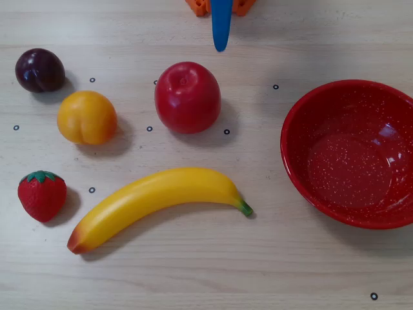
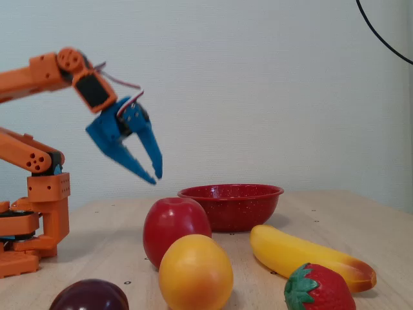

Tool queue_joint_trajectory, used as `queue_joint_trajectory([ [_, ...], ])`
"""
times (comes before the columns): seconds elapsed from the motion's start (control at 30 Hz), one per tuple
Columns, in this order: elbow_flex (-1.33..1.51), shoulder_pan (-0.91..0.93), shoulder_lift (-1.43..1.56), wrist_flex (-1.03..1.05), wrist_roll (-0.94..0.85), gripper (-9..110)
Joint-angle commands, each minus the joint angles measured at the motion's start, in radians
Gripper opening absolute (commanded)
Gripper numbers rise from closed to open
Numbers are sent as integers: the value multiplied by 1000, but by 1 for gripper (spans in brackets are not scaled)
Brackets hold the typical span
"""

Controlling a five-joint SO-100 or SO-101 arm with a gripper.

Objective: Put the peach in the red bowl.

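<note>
while the blue gripper [image 2: 155, 177] hung parted and empty above the table, the peach [image 1: 86, 117] lay between plum [image 1: 40, 70] and strawberry [image 1: 42, 194], far from the red bowl [image 1: 303, 116]; likely light, rigid, slick; grasp across its widest girth.

Round yellow-orange plastic peach [image 1: 86, 117] stood clear above; dark purple plum [image 1: 40, 70] near, large red apple [image 1: 188, 97] beside, bare wooden desk [image 1: 193, 265] between.

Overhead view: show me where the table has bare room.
Bare wood runs along the bottom edge below the banana, and between the apple and red bowl. Left side is crowded: plum, peach and strawberry sit close.
</note>
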Motion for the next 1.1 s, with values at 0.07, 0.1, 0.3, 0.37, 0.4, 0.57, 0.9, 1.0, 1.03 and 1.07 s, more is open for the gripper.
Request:
queue_joint_trajectory([
  [0.07, -307, -75, -158, 138, 43, 0],
  [0.1, -359, -86, -198, 173, 49, 0],
  [0.3, -670, -167, -400, 339, 98, 0],
  [0.37, -761, -192, -456, 377, 127, 0],
  [0.4, -792, -206, -474, 391, 144, 0],
  [0.57, -853, -276, -529, 425, 288, 9],
  [0.9, -963, -442, -707, 456, 324, 42],
  [1.0, -1023, -491, -778, 457, 354, 47],
  [1.03, -1048, -508, -802, 459, 365, 49],
  [1.07, -1071, -526, -830, 463, 382, 52],
])
